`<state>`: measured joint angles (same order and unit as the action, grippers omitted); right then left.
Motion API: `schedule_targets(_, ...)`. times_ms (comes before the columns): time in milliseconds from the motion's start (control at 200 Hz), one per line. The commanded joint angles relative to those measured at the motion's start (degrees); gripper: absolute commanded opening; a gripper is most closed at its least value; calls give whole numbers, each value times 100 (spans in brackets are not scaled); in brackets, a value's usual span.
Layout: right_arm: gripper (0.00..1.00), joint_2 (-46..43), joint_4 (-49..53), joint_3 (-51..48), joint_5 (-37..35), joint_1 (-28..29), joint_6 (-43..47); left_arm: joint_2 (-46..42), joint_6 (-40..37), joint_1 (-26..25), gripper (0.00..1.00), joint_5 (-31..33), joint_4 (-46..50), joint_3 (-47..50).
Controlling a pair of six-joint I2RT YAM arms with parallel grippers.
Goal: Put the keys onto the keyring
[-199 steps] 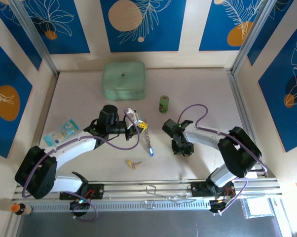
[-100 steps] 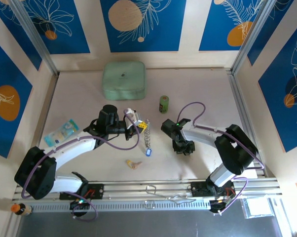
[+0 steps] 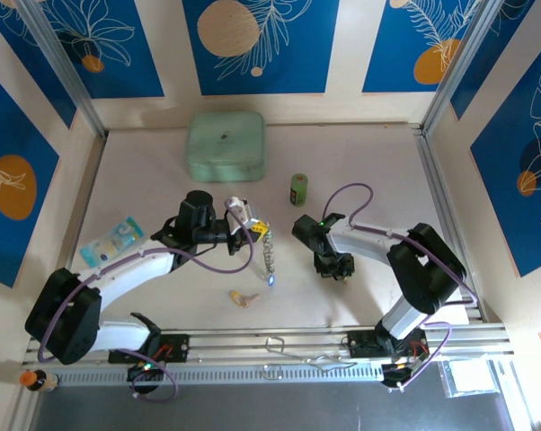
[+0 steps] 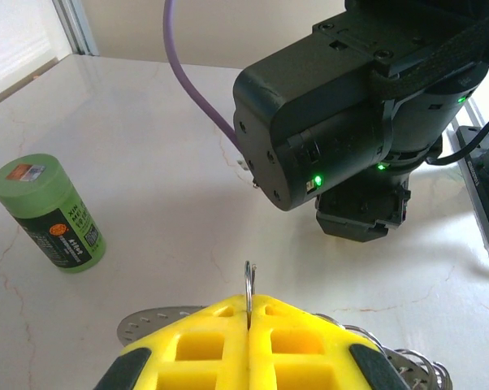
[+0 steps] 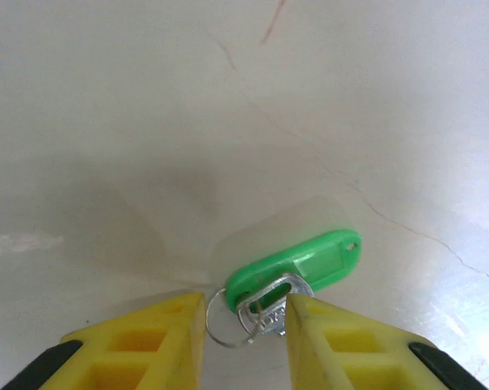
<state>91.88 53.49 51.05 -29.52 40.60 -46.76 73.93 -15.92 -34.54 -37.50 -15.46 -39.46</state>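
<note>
Keyring [image 4: 249, 280] pinched edge-on, mostly hidden by left gripper [image 4: 248, 317].

From above and behind the arm bases, the top external camera overlooks the whole surface [image 3: 163, 171]. The left wrist camera peers low past the left tool [image 4: 248, 313] at the green cylinder [image 4: 49, 213] and right arm [image 4: 350, 122], both also seen overhead. The right wrist camera faces the surface closely.

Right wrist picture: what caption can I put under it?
Open right gripper straddling one end of a green key lying on the pale table.
</note>
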Motion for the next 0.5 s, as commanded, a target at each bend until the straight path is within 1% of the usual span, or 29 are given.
schedule_targets(0,33,-603,459,98,145,-101,-854,-146,-69,-61,0,-227,-159,15)
schedule_targets(85,36,-1250,278,-253,856,-362,-1758,-139,-78,-61,0,-257,-163,8)
schedule_targets(150,36,-1827,-205,-735,1556,-664,-2415,-151,-86,-68,0,-275,-158,18)
schedule_targets(235,36,-2607,-1090,-1515,2211,-984,-3296,-155,-94,-83,0,-293,-165,24)
schedule_targets(290,36,-3070,-1441,-1872,2389,-1138,-3809,-151,-111,-97,0,-302,-209,52)
schedule_targets(340,37,-3380,-1549,-2039,2427,-1253,-4111,-151,-129,-129,0,-319,-237,75)
schedule_targets(415,38,-3605,-1495,-2071,2498,-1462,-4218,-145,-139,-170,0,-262,-273,92)
schedule_targets(495,39,-3617,-1425,-2088,2638,-1651,-4202,-142,-169,-223,0,-186,-273,114)
